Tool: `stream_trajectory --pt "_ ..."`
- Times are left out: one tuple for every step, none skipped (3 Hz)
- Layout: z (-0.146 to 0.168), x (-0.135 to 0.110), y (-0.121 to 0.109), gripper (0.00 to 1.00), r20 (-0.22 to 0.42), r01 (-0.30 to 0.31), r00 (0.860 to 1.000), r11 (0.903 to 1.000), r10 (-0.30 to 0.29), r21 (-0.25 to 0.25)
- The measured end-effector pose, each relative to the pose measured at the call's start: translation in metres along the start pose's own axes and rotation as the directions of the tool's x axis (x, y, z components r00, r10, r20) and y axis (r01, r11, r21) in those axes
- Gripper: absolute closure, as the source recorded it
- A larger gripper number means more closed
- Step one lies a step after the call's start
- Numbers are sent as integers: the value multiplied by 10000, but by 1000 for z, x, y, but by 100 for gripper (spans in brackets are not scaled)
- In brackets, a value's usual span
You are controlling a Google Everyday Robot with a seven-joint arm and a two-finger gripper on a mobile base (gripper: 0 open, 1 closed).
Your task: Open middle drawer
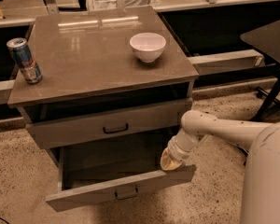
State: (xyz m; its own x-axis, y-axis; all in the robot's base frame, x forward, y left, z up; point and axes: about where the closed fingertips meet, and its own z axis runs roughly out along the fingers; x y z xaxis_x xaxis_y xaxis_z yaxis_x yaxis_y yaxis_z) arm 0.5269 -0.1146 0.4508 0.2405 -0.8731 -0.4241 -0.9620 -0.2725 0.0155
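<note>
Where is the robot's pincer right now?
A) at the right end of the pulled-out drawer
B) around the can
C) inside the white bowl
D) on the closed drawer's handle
A: the pincer sits at the right end of the pulled-out middle drawer, just behind its front panel, away from the bowl and can.
</note>
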Motion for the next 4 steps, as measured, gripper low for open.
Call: stream_trajectory --pt "0 1 14 100 -78 -92 9999 9994 89 -348" --pt "-3 0 22 100 -227 -81 9997 9981 67 -616" --pt "-9 -1 28 100 -381 -80 9993 9974 53 -719" --pt "-16 -2 29 100 -387 -68 9992 9983 46 -576"
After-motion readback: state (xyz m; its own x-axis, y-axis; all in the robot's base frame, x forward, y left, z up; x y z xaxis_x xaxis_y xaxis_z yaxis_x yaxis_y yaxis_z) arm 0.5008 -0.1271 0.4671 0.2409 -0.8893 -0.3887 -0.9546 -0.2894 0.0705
